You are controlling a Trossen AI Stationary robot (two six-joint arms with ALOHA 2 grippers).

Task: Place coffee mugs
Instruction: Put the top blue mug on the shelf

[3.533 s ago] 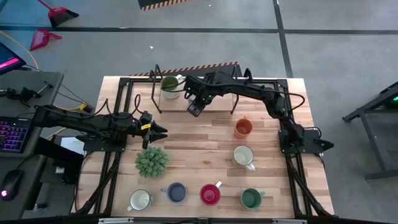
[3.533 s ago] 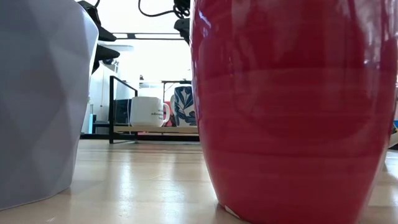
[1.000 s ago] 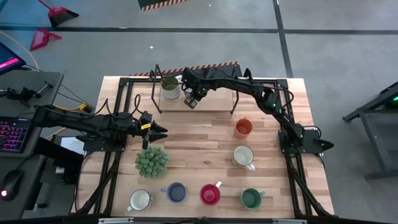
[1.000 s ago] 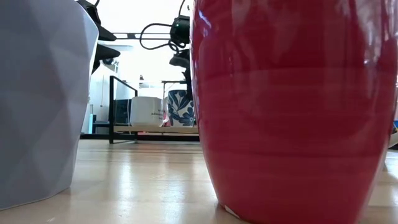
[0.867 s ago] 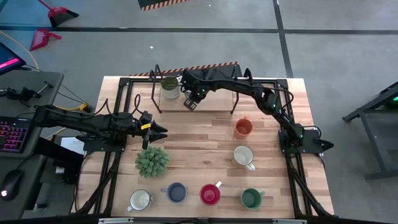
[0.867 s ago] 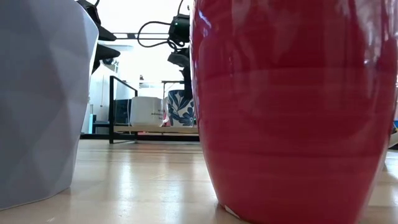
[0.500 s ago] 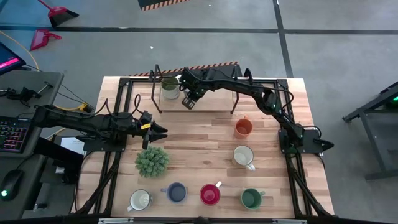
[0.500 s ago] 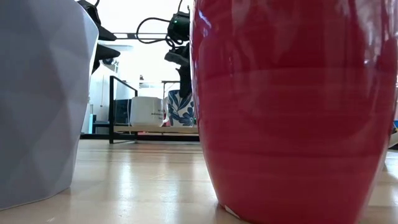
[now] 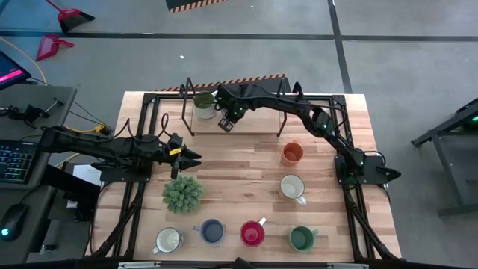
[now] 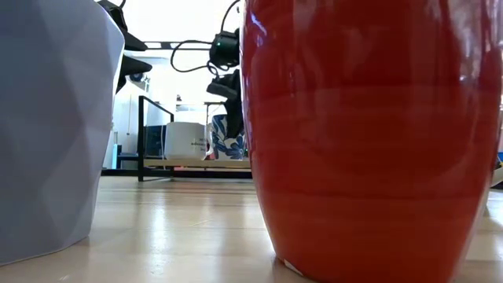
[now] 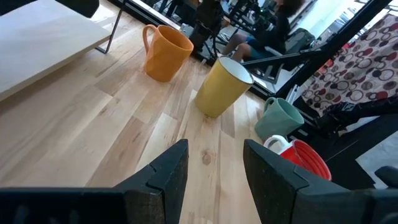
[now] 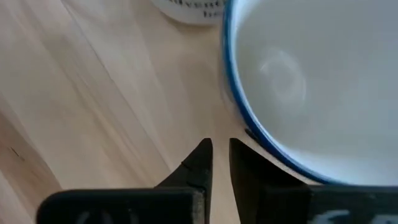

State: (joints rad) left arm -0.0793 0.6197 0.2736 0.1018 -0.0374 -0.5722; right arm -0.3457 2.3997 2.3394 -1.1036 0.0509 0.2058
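As the right arm stretched across to the far side of the table, the right gripper (image 12: 221, 155) hung low over the raised wooden shelf (image 9: 258, 125), right against a blue-rimmed white mug (image 12: 298, 81). Its fingers were drawn almost together, just a slit between them, hard by the rim. Whether they nipped the handle, I couldn't tell. That mug sat just beside the olive green mug (image 9: 203, 103) already on the shelf.

Over on the left, the left gripper (image 9: 190, 155) waited above bare wood with its fingers apart and nothing in them, clear of the working arm.

Now the count: eight mugs in all. Two were on the shelf. The orange mug (image 9: 292, 153) and a white mug (image 9: 292, 187) stood mid-table on the right. Four lined the near edge: a cream mug (image 9: 168, 240), blue mug (image 9: 212, 230), red mug (image 9: 252, 233) and dark green mug (image 9: 302, 238). One bushy plant (image 9: 183, 193), two arms.
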